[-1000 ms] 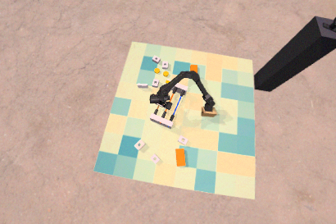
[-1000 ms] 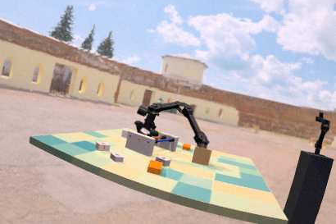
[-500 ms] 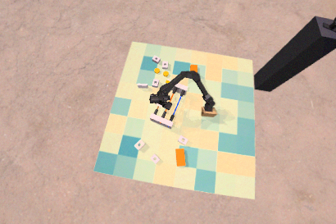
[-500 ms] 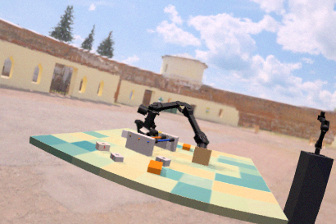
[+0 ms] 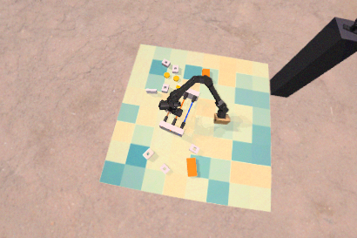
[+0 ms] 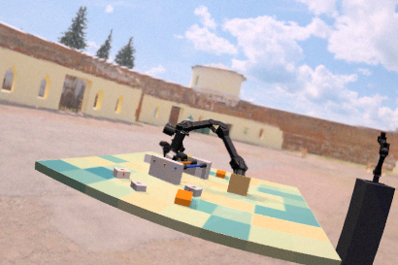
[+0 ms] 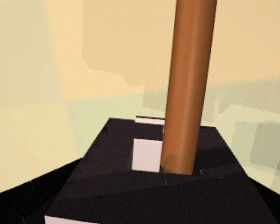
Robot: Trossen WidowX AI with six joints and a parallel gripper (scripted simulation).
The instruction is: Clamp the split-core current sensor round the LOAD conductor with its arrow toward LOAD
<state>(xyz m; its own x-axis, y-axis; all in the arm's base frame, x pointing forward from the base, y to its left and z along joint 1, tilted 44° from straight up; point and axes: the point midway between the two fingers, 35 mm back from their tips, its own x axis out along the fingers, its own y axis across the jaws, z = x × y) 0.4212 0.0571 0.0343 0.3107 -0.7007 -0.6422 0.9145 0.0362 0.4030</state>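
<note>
Wrist: brown conductor [image 7: 189, 90] inside dark sensor [image 7: 126, 187]

orange blocks [image 5: 191, 167] [image 6: 183, 197] | yellow discs [image 5: 176, 78] | trees [image 6: 77, 28] | cloudy sky [image 6: 262, 29]

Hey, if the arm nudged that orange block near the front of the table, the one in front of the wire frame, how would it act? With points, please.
The orange block [image 5: 191, 167] [image 6: 183, 198] would probably slide rather than roll, since its faces look flat. It lies low on a broad side, so tipping seems unlikely. Its straight edges suggest something stiff.

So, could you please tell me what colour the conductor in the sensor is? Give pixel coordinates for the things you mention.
Orange-brown; the conductor [image 7: 189, 90] shows best in the wrist view.
</note>
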